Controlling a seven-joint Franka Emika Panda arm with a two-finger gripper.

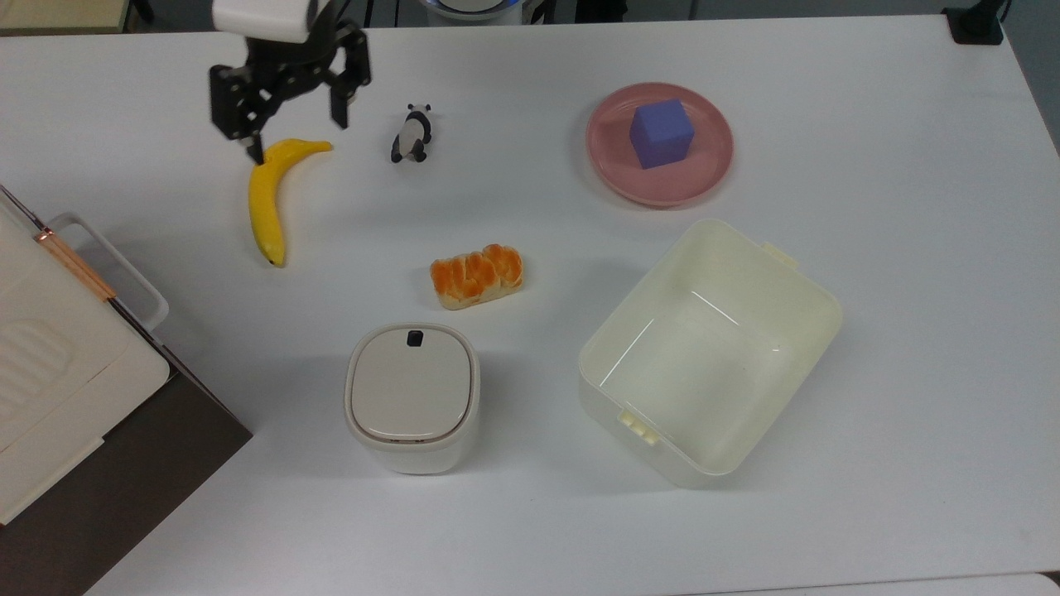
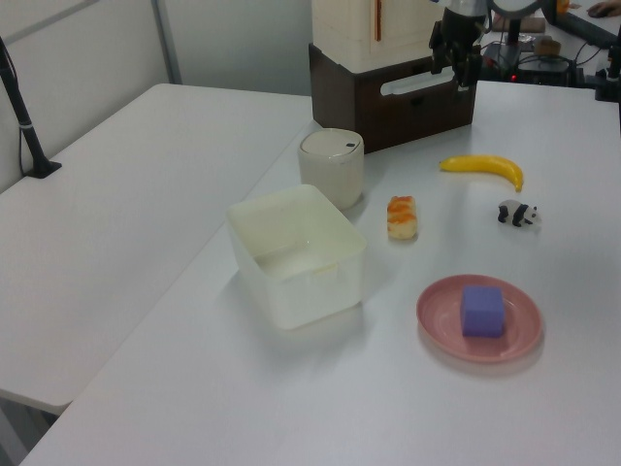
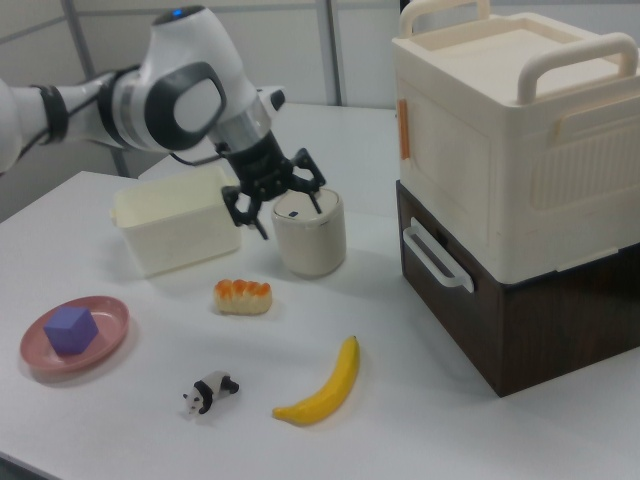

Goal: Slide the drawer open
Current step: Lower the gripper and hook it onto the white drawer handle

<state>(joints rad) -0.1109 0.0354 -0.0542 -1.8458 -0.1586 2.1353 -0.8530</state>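
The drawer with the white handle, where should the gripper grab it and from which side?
Grip the white loop handle on the drawer front, coming from the table side, fingers across the bar. It stands clear of the dark panel, leaving a gap behind. The gripper is open.

Overhead plus two opposing oblique views

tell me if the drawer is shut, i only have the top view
observer: Yes. In the right view the drawer has its dark front flush, not pulled out.
operator: where's the handle
observer: The white loop handle runs across the upper part of that front, with nothing on it.
operator: claw height?
observer: The claw hangs open, clearly above the table and apart from the handle.
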